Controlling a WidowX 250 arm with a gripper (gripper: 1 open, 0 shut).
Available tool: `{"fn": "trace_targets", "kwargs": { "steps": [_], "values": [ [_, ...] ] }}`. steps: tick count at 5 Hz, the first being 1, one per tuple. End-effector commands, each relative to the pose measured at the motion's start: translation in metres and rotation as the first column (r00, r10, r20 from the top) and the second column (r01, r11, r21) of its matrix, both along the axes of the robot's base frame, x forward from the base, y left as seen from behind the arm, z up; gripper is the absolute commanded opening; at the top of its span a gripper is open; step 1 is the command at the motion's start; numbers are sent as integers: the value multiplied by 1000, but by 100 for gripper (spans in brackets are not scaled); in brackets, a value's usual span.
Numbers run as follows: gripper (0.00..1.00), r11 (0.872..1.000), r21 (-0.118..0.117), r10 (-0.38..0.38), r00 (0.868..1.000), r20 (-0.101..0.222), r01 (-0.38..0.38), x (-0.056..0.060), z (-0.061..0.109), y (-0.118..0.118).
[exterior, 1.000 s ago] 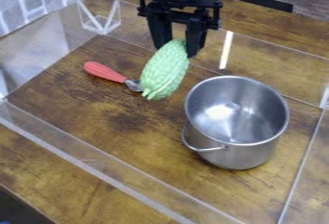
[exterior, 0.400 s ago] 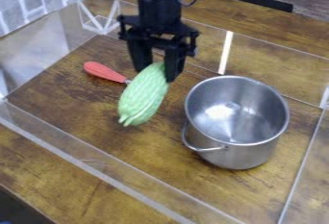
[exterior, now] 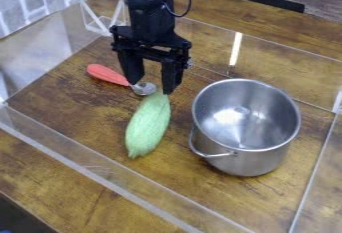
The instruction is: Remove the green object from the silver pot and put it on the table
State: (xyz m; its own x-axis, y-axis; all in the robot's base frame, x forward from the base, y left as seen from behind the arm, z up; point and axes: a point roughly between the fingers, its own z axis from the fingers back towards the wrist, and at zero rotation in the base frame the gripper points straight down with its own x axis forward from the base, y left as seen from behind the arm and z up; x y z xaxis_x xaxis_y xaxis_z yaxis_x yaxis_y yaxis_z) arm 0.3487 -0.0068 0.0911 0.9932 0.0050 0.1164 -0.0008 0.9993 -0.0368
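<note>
The green object (exterior: pixel 148 125), a light green bumpy gourd, lies on the table (exterior: pixel 80 112) just left of the silver pot (exterior: pixel 246 125). My black gripper (exterior: pixel 150 79) hangs right above the gourd's upper end with its fingers spread apart and open; whether they still touch the gourd's tip I cannot tell. The pot stands upright with nothing inside.
A red-handled spoon (exterior: pixel 114 76) lies to the left of the gripper, its bowl near the gourd's upper tip. Clear acrylic walls (exterior: pixel 80 167) edge the tabletop at front, left and right. A white strip of reflected light shows behind the pot.
The gripper came down and to the left with the green object, then opened; the gourd now rests on the table beside the pot.
</note>
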Motion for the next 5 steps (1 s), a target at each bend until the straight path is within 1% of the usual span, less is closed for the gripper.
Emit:
{"fn": "trace_targets", "kwargs": {
  "steps": [1, 2, 5],
  "values": [
    [100, 1000, 8, 27, 996, 84, -27, 2, 24, 14],
    [100, 999, 14, 36, 996, 88, -37, 3, 21, 19],
    [100, 998, 38, 44, 992, 120, -48, 9, 15, 27]
  ]
}}
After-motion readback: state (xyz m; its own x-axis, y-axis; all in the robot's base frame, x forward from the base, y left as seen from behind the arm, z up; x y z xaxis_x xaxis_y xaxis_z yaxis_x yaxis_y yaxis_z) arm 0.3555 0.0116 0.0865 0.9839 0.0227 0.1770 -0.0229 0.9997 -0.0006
